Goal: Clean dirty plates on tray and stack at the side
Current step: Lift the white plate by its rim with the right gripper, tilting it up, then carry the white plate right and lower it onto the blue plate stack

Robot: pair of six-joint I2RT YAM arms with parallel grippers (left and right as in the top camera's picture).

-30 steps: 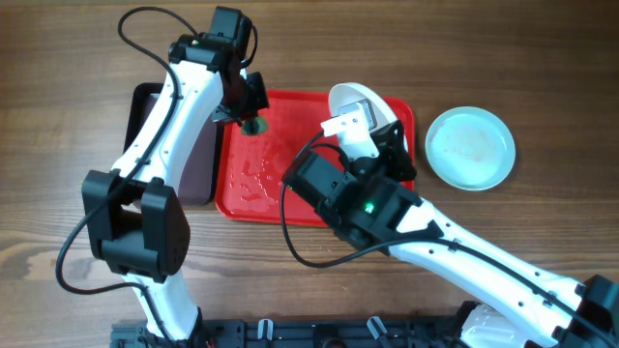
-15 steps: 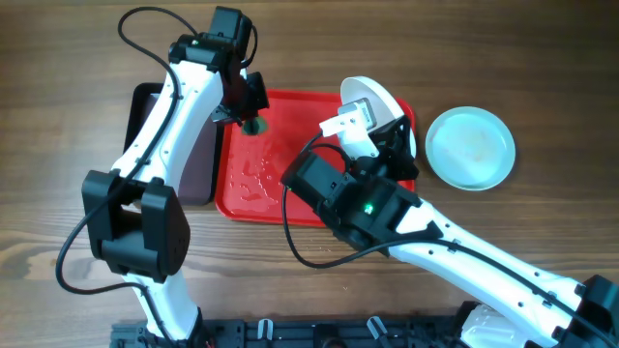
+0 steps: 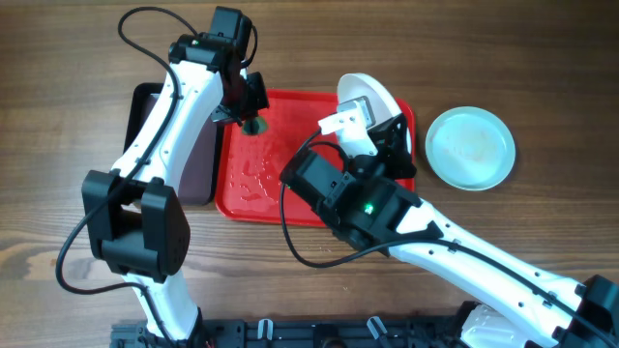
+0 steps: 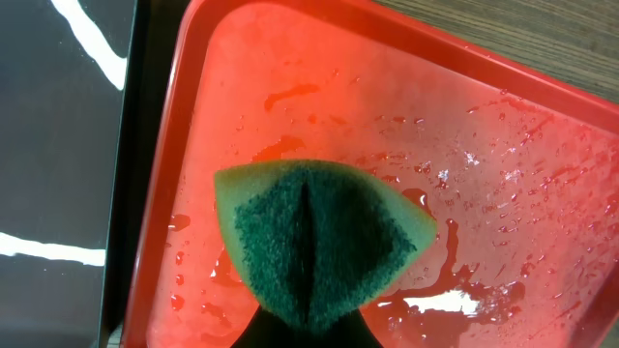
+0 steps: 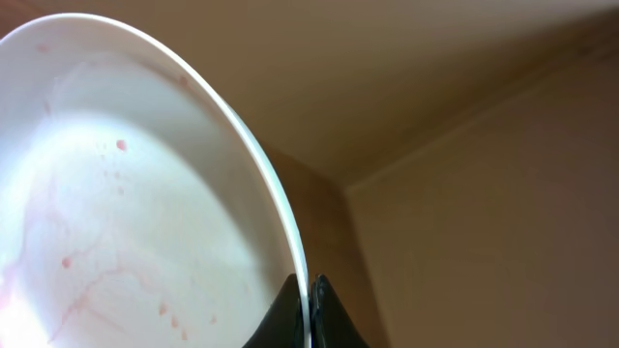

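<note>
The red tray (image 3: 253,184) lies in the middle of the overhead view, with no plate resting flat on its visible floor, only a scatter of wet drops and thin red-tinted streaks, thickest toward its centre and lower left. Against its left edge lies a smaller black tray (image 3: 143,108), mostly covered by the left arm; what it holds cannot be told. The left gripper (image 3: 251,116) hangs over the upper left corner of the red tray, its jaws pressed together on a green sponge (image 4: 314,242), folded so that the dark scouring side faces the wrist camera with a pale green rim around it (in that view the sponge is over the tray's wet floor close to the corner, and whether it touches cannot be told). The right gripper (image 5: 309,304) is over the upper right corner of the red tray, its jaws clamped on the rim of the white plate (image 5: 126,193), which is tilted up on edge, lifted off the tray. The plate's inner face carries faint pink streaks and a few small pink spots. To the right of the tray, close beside it on the wooden table (image 3: 542,68), a pale mint-blue plate (image 3: 471,147) lies flat, with only faint marks across its middle.
</note>
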